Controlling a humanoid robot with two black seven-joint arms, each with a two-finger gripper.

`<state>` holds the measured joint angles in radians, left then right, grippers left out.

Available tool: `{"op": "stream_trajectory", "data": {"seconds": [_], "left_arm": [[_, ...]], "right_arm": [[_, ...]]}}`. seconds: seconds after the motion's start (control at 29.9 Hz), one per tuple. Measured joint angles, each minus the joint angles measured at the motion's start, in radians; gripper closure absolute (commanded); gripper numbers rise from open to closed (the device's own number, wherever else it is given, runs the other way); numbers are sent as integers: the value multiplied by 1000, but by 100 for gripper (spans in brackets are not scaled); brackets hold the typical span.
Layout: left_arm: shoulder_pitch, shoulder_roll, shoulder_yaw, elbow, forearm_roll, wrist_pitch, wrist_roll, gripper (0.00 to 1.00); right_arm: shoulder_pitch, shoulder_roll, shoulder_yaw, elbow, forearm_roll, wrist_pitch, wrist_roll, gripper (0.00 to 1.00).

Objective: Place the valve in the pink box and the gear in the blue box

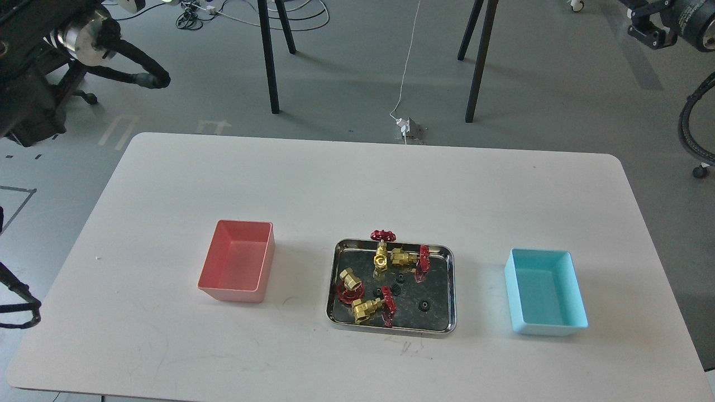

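Note:
Several brass valves with red handwheels lie in a shiny steel tray at the table's middle: one upright, one beside it, one at the left, one at the front. Several tiny black gears lie among them, such as one at the front right and one in the centre. The pink box stands empty left of the tray. The blue box stands empty to its right. My right arm's dark end hangs far off at the top right, its fingers indistinct. My left gripper is out of view.
Thick parts of my left arm with a black hose fill the top left corner. Black stand legs and a white cable with a plug are on the floor beyond the white table. A dark cable shows at the left edge.

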<state>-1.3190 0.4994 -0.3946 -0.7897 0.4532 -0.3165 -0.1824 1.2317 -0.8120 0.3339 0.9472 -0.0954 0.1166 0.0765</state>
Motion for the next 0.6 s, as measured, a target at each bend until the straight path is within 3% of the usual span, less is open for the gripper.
{"op": "stream_trajectory", "data": {"seconds": [0.23,0.4,0.6], "left_arm": [[12,12,-9,-15,-1,-33,-55,0],[35,16,-65,39,-38,-126,-73,0],[83,-15,-47,49,109,15,-228,0]], "right_arm": [[1,8,0,1,0,0,-1,1],[1,8,1,0,0,0,0,1],[1,-1,23,1,0,0,28,1]]}}
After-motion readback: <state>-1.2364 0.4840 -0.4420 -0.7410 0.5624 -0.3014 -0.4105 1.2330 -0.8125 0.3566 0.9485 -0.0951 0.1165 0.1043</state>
